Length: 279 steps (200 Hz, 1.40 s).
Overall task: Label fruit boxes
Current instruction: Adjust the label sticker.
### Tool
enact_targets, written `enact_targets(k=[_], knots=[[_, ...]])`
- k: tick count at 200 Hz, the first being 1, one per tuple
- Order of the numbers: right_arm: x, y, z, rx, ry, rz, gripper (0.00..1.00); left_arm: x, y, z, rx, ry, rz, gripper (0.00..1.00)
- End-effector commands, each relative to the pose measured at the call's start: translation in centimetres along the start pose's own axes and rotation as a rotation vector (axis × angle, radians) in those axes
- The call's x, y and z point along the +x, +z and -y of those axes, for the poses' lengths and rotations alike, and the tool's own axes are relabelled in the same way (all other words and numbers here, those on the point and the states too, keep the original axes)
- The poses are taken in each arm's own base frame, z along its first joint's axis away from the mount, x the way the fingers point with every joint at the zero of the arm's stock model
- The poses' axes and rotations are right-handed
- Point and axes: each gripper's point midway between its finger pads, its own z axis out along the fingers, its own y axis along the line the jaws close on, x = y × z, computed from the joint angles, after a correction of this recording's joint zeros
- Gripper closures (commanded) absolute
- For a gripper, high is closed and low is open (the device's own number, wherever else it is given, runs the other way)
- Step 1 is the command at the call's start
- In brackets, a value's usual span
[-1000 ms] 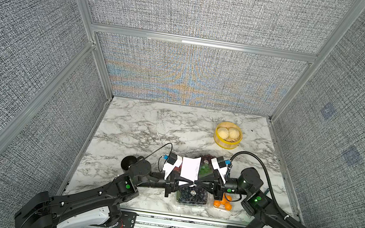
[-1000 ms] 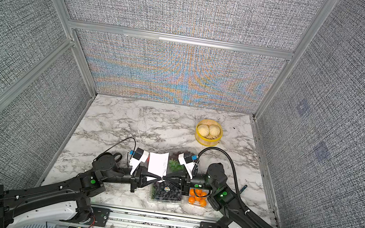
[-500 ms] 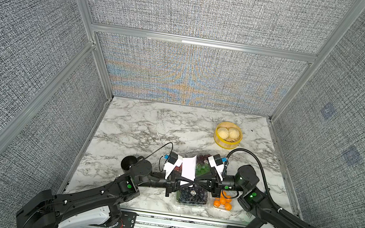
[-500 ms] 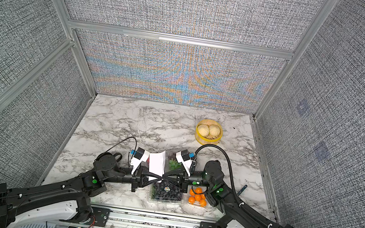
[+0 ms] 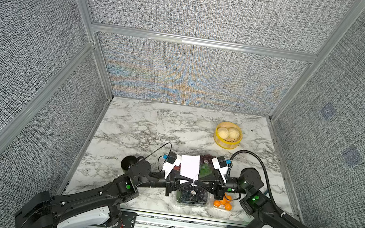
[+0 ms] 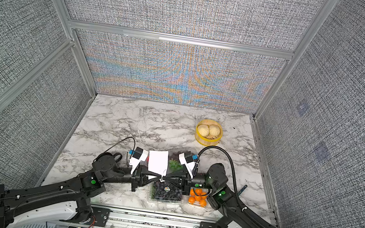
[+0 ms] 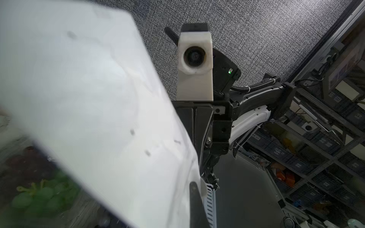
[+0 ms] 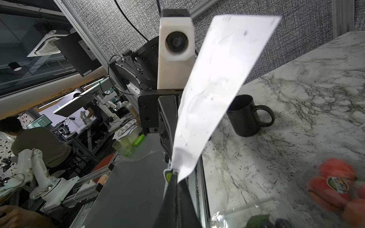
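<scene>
Between left pincer (image 5: 187,181) and right pincer (image 5: 199,184), sticker sheet (image 5: 189,169) is clamped by both, presumably for label peeling; dark-grape box (image 5: 193,195) lies below.

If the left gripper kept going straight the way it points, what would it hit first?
Most likely the right gripper: it faces the left gripper tip to tip at the sheet's lower corner, so fingers would collide at once.

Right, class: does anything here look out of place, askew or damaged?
The white sticker sheet stands tilted in the air, its crumpled corner pinched between the left gripper and right gripper above the dark grape box. Nothing looks spilled.
</scene>
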Motion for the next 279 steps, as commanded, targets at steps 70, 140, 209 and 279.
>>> enact_targets(k=[70, 140, 209, 279], knots=[[-0.5, -0.1, 0.2, 0.03, -0.037, 0.011, 1.0, 0.3, -0.4, -0.4, -0.027, 0.016, 0.007, 1.0], [-0.2, 0.1, 0.5, 0.032, -0.028, -0.003, 1.0, 0.2, 0.0, -0.6, -0.03, 0.012, -0.001, 0.82], [-0.1, 0.0, 0.7, 0.052, -0.032, -0.008, 1.0, 0.2, 0.3, -1.1, -0.051, 0.006, -0.006, 0.74], [0.0, -0.3, 0.7, 0.074, -0.039, -0.008, 1.0, 0.0, 0.4, -1.2, -0.054, 0.007, 0.0, 0.72]])
